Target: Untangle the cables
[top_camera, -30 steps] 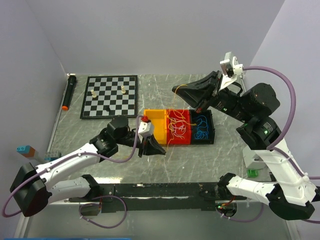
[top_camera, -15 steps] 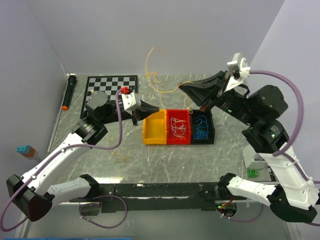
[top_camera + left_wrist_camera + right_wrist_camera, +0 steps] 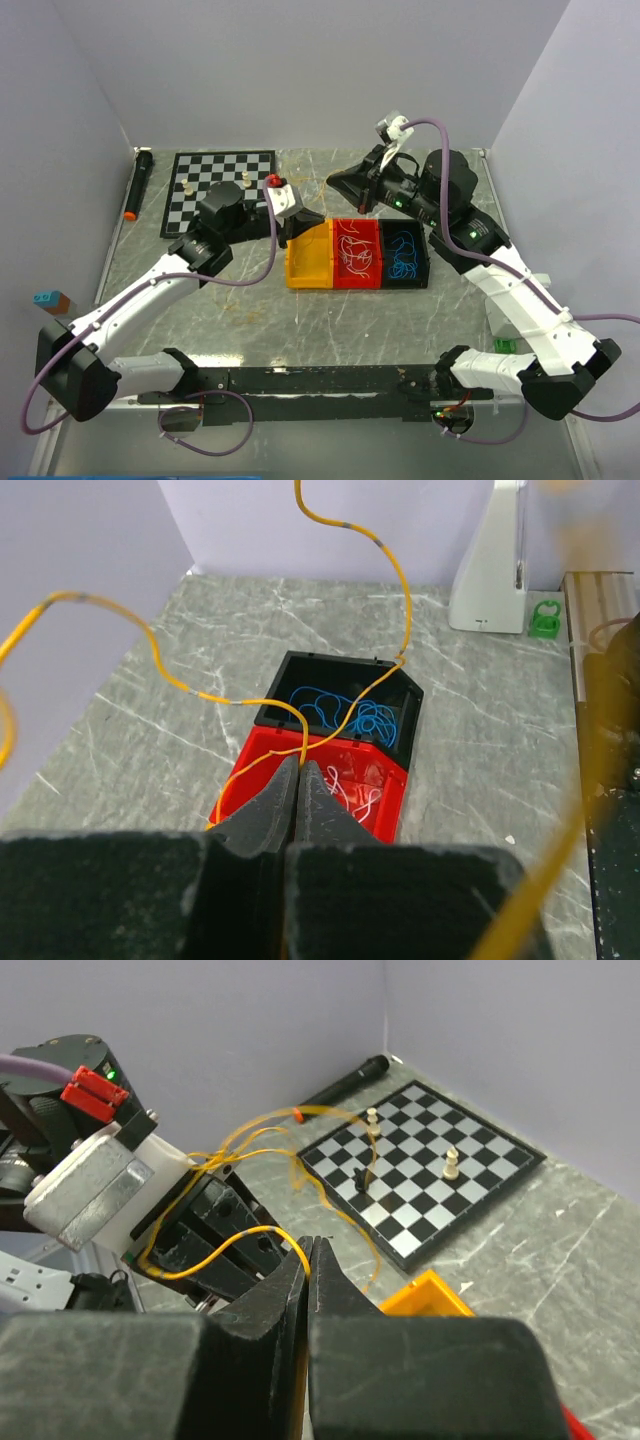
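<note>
Tension above the sorting bins! The left gripper (image 3: 298, 772) has its jaws pinched together on the yellow cable (image 3: 155, 652). The right gripper (image 3: 308, 1258) is clamped on another stretch of that same yellow cable. The two tips sit near each other, over the back edge of the yellow bin (image 3: 308, 268). The wire arcs up in loose curls around them, clear of the table.

Why here? My read is one colour per bin. Blue cables (image 3: 403, 255) lie curled in the black bin (image 3: 405, 284) and white cables (image 3: 355, 252) in the red bin (image 3: 355, 284). The yellow bin looks bare, so this strand likely belongs there. Pinching it at two spots should stop the curls snagging on the way down. The chessboard (image 3: 220, 190) sits behind, well out of it.
</note>
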You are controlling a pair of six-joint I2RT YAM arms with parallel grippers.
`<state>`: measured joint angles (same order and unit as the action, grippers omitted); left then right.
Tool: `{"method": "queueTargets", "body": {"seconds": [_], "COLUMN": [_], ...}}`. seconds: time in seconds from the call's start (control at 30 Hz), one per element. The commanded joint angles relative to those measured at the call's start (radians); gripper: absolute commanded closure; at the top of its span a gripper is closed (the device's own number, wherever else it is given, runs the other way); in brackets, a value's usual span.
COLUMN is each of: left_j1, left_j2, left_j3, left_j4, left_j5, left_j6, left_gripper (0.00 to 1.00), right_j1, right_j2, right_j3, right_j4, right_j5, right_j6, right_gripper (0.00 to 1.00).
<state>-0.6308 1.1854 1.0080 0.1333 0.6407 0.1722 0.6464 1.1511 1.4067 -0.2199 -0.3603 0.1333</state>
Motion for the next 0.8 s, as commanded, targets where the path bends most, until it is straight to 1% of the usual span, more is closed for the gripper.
{"method": "queueTargets", "body": {"seconds": [0.0,0.2,0.37,0.4,0.43,0.47,0.57,0.6,0.63,0.67,0.77], "left_j1": [-0.001,-0.001,-0.01,-0.018,-0.023,-0.027,-0.032,-0.032,-0.032,-0.032,-0.032], "left_j2": [0.019,0.026,0.046,0.048,0.046,0.046,0.04,0.037,0.033,0.026,-0.001], "left_j3": [-0.006,-0.074,-0.137,-0.143,-0.146,-0.147,-0.143,-0.143,-0.141,-0.141,-0.134], "left_j4": [0.089,0.094,0.149,0.153,0.149,0.144,0.115,0.106,0.097,0.086,0.026], "left_j5": [0.019,-0.018,-0.018,-0.022,-0.024,-0.023,-0.022,-0.029,-0.036,-0.039,-0.061], "left_j6": [0.013,0.072,0.069,0.072,0.072,0.075,0.079,0.076,0.076,0.081,0.084], "left_gripper": [0.99,0.99,0.98,0.91,0.76,0.67,0.61,0.57,0.53,0.42,0.32], "right_j1": [-0.034,-0.06,-0.063,-0.063,-0.063,-0.063,-0.065,-0.067,-0.065,-0.065,-0.068], "right_j2": [-0.008,0.039,0.093,0.104,0.116,0.128,0.16,0.173,0.183,0.194,0.228], "right_j3": [0.0,-0.032,-0.06,-0.063,-0.064,-0.064,-0.061,-0.058,-0.054,-0.049,-0.049], "right_j4": [0.117,0.18,0.255,0.264,0.275,0.281,0.312,0.321,0.329,0.335,0.352], "right_j5": [-0.032,-0.065,-0.048,-0.04,-0.034,-0.028,-0.028,-0.031,-0.035,-0.035,-0.028], "right_j6": [0.041,0.092,0.15,0.163,0.17,0.18,0.204,0.213,0.221,0.229,0.246], "right_gripper": [1.0,1.0,1.0,1.0,1.0,1.0,1.0,1.0,1.0,1.0,1.0]}}
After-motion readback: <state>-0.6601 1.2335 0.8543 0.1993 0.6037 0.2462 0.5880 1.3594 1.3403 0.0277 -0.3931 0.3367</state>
